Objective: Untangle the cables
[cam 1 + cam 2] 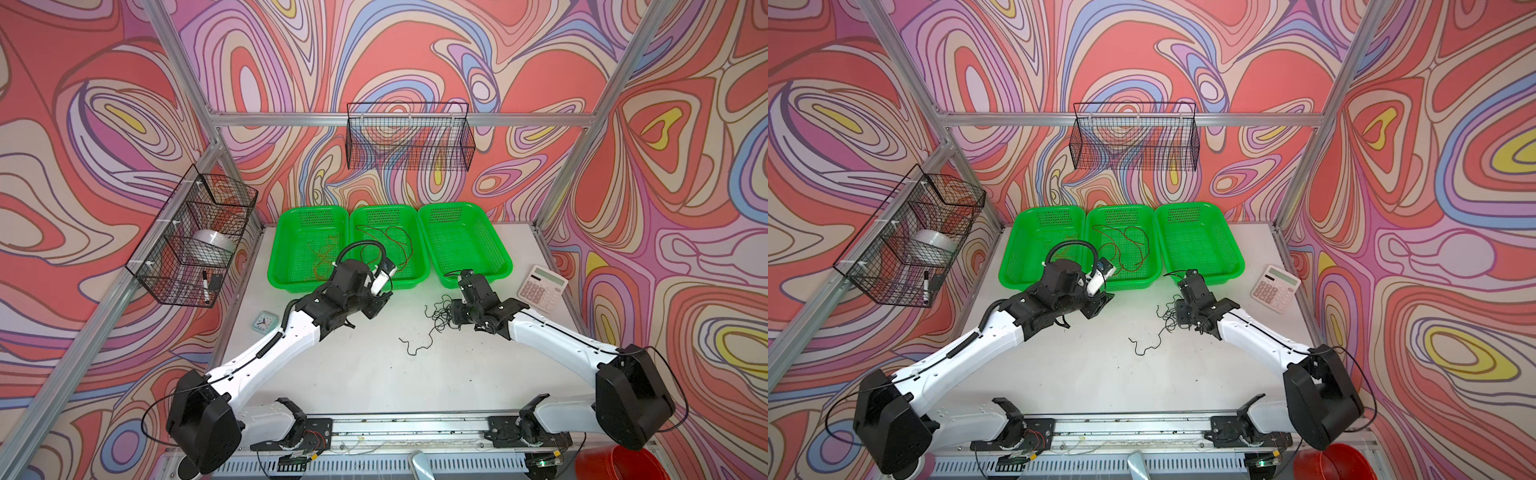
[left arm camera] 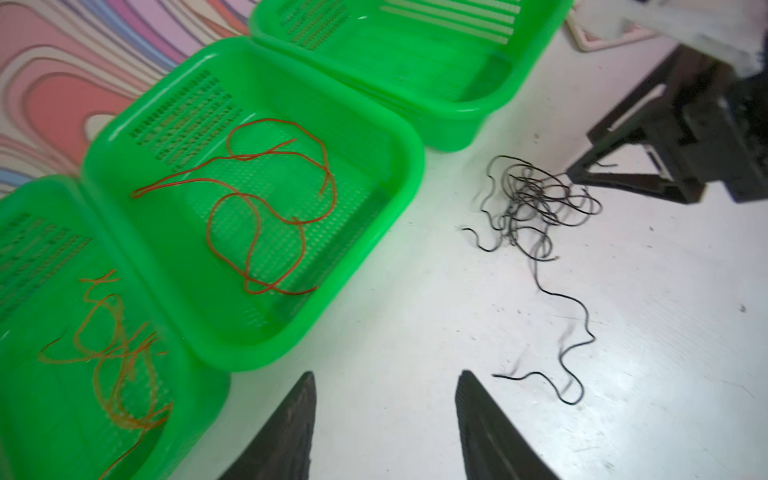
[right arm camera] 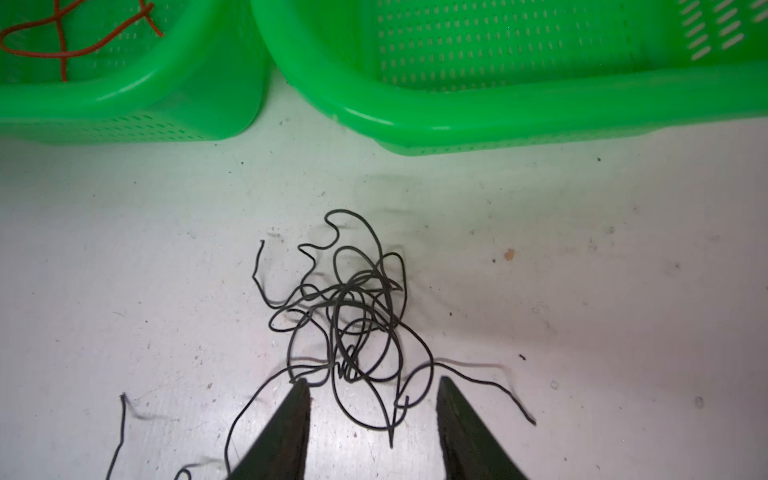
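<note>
The dark red cable lies inside the middle basket, the orange cable in the left basket beside it, and the tangled black cable on the table before it. The right gripper stands spread around the tangle's edge; the left gripper, also spread, holds nothing.

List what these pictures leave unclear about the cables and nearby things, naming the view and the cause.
- Black cable: right wrist view, strands run off the bottom edge; the tangle hides where each strand goes.
- Orange cable: left wrist view, blurred; the bottom edge cuts it off.
- Calculator: both top views, key labels too small to read.
</note>
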{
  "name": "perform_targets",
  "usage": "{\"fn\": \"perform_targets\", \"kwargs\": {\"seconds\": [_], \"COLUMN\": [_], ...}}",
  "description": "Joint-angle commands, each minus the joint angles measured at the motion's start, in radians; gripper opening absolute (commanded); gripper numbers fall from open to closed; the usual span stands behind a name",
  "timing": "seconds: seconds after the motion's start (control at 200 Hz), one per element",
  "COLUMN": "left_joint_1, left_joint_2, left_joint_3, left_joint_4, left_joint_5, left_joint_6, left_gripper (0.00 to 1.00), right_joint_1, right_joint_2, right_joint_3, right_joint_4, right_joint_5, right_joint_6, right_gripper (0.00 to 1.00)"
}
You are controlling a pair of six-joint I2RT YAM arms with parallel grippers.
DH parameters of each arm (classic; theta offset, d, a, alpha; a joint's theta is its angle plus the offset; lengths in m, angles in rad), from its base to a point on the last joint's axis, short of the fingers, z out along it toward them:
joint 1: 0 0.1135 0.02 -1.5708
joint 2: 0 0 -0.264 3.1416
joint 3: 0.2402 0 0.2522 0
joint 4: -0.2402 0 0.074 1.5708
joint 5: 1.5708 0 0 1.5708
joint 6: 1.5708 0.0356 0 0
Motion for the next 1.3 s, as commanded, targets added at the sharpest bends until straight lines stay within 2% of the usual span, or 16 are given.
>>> {"fn": "perform_targets", "kwargs": {"seconds": [0.0,0.15,0.37,0.681,0.886,1.086,1.182,1.297], "left_joint_1": [-0.088,-0.188,-0.308,-0.335,-0.345,-0.351,-0.351,-0.351], "left_joint_2": [0.073,0.219,0.415,0.543,0.607,0.638,0.622,0.599], "left_joint_3": [-0.037,-0.031,0.035,0.115,0.164,0.192,0.174,0.151], "left_joint_4": [0.1,0.154,0.172,0.113,0.088,0.035,0.031,0.051], "left_joint_5": [0.042,0.043,0.001,-0.095,-0.135,-0.142,-0.142,-0.139], "left_joint_6": [-0.034,-0.151,-0.243,-0.393,-0.431,-0.447,-0.448,-0.423], "left_gripper": [0.5,0.46,0.51,0.57,0.54,0.41,0.31,0.13], "right_joint_1": [-0.001,-0.007,-0.008,-0.007,-0.008,-0.007,-0.007,-0.007], "right_joint_2": [-0.038,-0.123,-0.208,-0.303,-0.318,-0.329,-0.337,-0.348], "right_joint_3": [-0.029,-0.06,-0.088,-0.135,-0.139,-0.143,-0.15,-0.165], "right_joint_4": [-0.055,-0.071,-0.106,-0.135,-0.135,-0.131,-0.124,-0.098], "right_joint_5": [0.045,0.083,0.069,0.064,0.062,0.065,0.065,0.063], "right_joint_6": [0.029,0.054,0.092,0.102,0.093,0.082,0.083,0.081], "right_gripper": [0.5,0.5,0.5,0.47,0.44,0.39,0.37,0.35]}}
